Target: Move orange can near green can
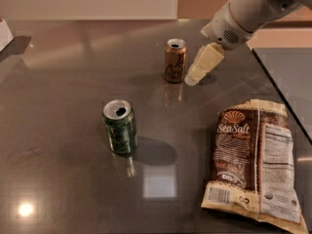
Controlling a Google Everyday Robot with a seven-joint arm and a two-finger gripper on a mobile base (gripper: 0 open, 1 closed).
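the orange can point(175, 60) stands upright toward the back of the dark glossy tabletop point(63, 62), its silver top and dark opening facing up. the gripper point(194, 76) is just to the can's right, with its cream tip about level with the can's top, very close but apparently not touching it. whether the gripper is spread or pressed together cannot be told from this angle. the pale grey arm point(248, 9) slants down to it from the upper right corner. the green can point(120, 126) stands upright well apart, nearer the front and to the left. a brown sea salt snack bag point(256, 162) lies flat at the front right.
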